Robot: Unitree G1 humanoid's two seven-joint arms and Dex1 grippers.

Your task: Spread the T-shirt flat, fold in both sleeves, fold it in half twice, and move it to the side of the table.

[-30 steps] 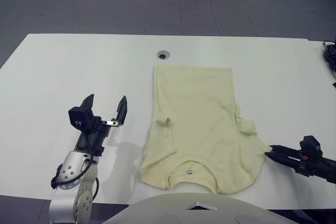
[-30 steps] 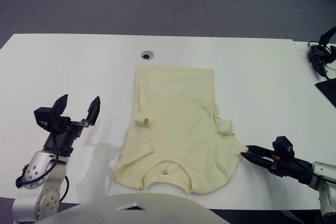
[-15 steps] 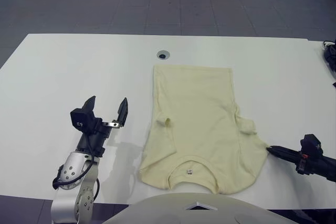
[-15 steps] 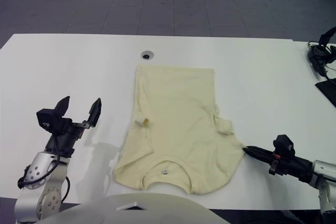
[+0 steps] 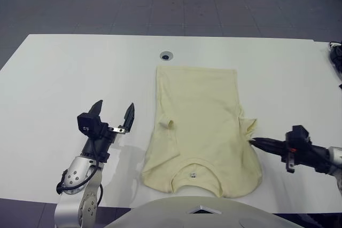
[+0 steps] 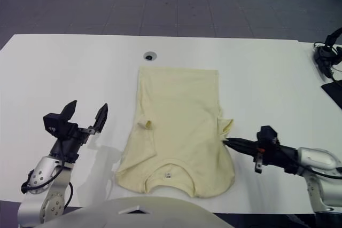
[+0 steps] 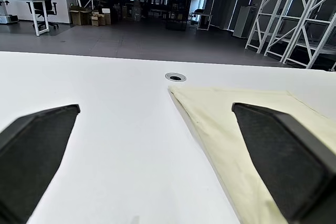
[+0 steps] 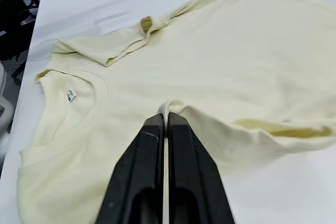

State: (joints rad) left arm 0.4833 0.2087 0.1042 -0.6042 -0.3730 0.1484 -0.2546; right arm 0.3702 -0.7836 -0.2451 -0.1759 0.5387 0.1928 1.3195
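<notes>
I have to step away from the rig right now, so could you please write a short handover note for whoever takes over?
Left gripper: open, above the table, beside the T-shirt on its left.
Right gripper: shut on the T-shirt at its right edge, on the right sleeve.
Done: shirt lies spread out, collar toward the robot; left sleeve looks folded in.
Left: finish the right sleeve, which is bunched; fold in half twice; move it to the table's side.

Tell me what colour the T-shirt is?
The T-shirt is plain pale yellow, seen best in the right wrist view.
</notes>
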